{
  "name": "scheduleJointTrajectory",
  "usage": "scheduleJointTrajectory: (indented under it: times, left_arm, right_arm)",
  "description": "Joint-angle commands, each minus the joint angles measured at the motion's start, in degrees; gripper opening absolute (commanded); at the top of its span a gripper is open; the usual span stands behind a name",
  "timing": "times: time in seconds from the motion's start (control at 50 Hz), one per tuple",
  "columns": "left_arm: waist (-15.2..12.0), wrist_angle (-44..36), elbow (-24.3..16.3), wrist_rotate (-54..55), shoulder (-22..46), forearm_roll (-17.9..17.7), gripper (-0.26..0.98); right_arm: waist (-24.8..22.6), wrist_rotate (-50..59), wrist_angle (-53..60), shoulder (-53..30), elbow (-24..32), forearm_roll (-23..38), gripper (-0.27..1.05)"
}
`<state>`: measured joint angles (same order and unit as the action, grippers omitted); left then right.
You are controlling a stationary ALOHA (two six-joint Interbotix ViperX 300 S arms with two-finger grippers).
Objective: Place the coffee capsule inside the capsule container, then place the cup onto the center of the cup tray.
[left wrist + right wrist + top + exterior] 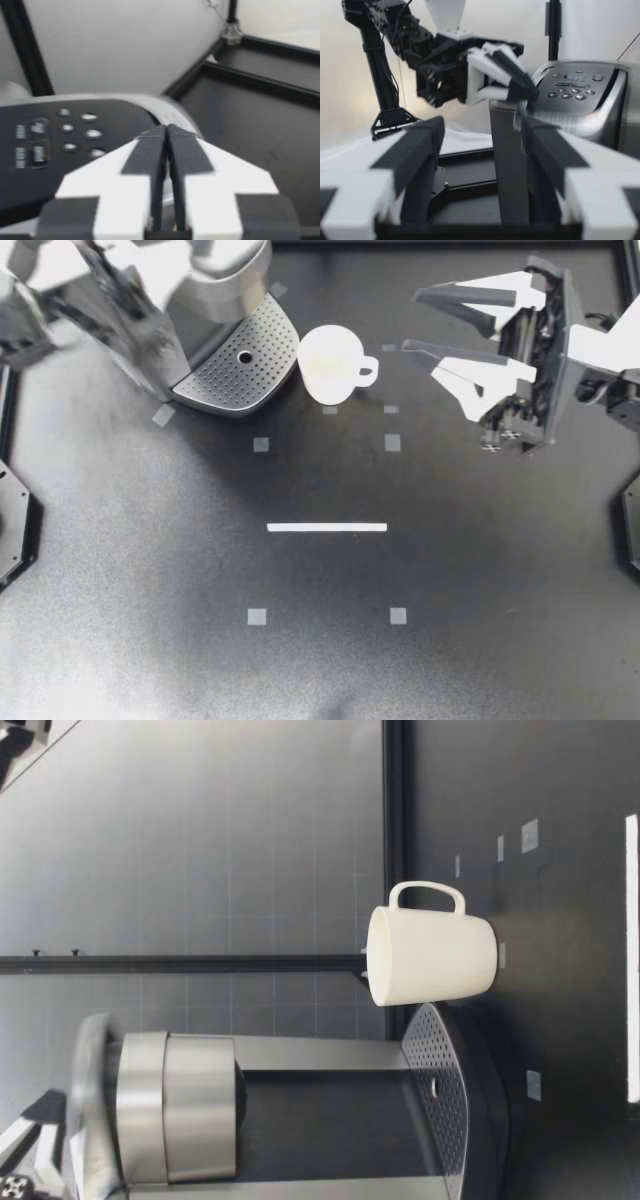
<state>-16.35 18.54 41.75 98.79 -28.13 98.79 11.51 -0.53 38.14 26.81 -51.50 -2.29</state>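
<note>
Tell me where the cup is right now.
Top view: the cup stands upright on the table, just beside the perforated cup tray but not on it, its handle toward my open right claw.

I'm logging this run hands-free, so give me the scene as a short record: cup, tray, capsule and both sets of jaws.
cup: upright on the table, beside the cup tray, not on it; handle toward the right jaws
cup tray: bare, at the coffee machine base
capsule: not seen in any view
left jaws: shut, over the machine's button panel
right jaws: open, empty, apart from the cup, pointed toward it
</note>
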Motion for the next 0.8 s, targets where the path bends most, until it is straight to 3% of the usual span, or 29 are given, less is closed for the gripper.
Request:
scheduleJointTrajectory:
  times: [0.0,0.16,0.3,0.44,0.6,0.78]
  left_arm:
    - [0.0,0.4,-1.7,0.2,0.2,-0.4,0.11]
    - [1.8,1.1,-4.5,-1.1,0.5,-0.4,0.11]
    - [2.7,5.6,-7.7,-6.5,0.8,-0.6,0.11]
    - [3.3,12.7,-11.0,-15.7,1.8,-5.1,0.11]
    - [7.2,25.9,-16.2,-38.1,3.5,-22.2,0.11]
    - [13.4,43.5,-27.2,-61.4,4.3,-43.1,0.11]
  right_arm:
    - [-0.3,0.0,-0.3,1.2,0.7,-0.1,0.6]
    - [1.3,-0.2,-5.9,1.6,2.1,-0.1,0.6]
    - [5.5,-1.9,-22.8,2.3,6.9,1.0,0.6]
    - [7.8,-6.5,-40.9,1.6,13.4,2.4,0.6]
    - [11.1,-11.5,-54.1,-0.3,18.4,2.5,0.6]
    - [12.9,-17.8,-69.8,-6.2,24.3,2.4,0.6]
